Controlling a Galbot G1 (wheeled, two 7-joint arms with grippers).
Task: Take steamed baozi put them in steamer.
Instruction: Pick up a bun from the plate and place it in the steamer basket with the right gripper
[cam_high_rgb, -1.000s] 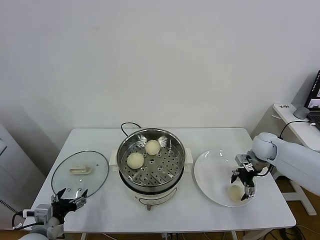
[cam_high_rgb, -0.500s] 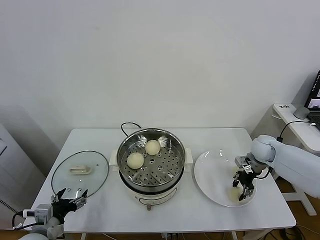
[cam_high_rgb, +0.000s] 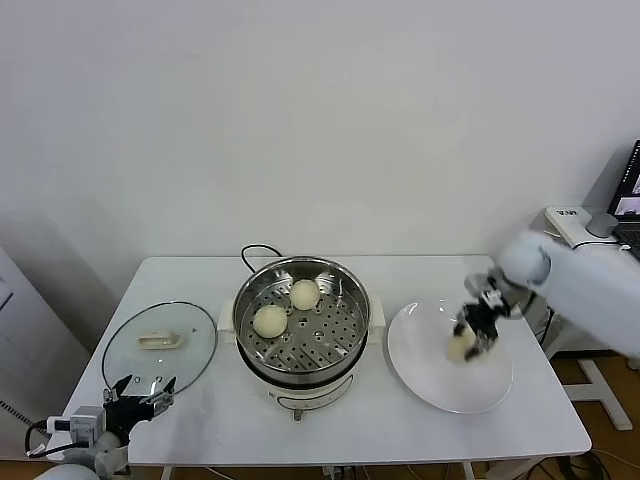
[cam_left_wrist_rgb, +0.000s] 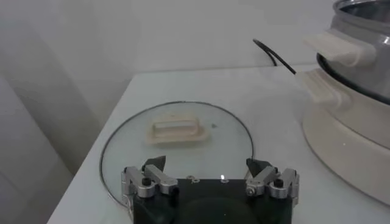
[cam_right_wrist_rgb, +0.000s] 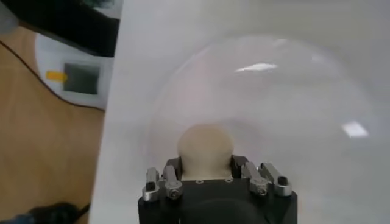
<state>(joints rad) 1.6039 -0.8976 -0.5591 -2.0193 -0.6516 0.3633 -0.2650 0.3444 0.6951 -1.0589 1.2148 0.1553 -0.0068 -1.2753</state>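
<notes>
The steel steamer (cam_high_rgb: 302, 320) stands mid-table on its white cooker base and holds two cream-white baozi (cam_high_rgb: 271, 320) (cam_high_rgb: 305, 294). My right gripper (cam_high_rgb: 468, 338) is shut on a third baozi (cam_high_rgb: 460, 348) and holds it lifted above the white plate (cam_high_rgb: 440, 385). In the right wrist view the baozi (cam_right_wrist_rgb: 205, 150) sits between the fingers (cam_right_wrist_rgb: 172, 167), above the plate (cam_right_wrist_rgb: 292, 97). My left gripper (cam_high_rgb: 140, 387) is open and empty at the table's front left edge; in its wrist view it (cam_left_wrist_rgb: 208, 165) hovers by the glass lid (cam_left_wrist_rgb: 177, 131). A fourth baozi is not in view.
The round glass lid (cam_high_rgb: 160, 345) with a cream handle lies flat left of the steamer. A black cord (cam_high_rgb: 252, 254) runs behind the steamer. The steamer's side and handle (cam_left_wrist_rgb: 341, 52) show in the left wrist view. A side desk (cam_high_rgb: 590, 235) stands at the right.
My right gripper closed on the baozi lying on the plate and lifted it up and slightly toward the steamer. The left arm has not moved.
</notes>
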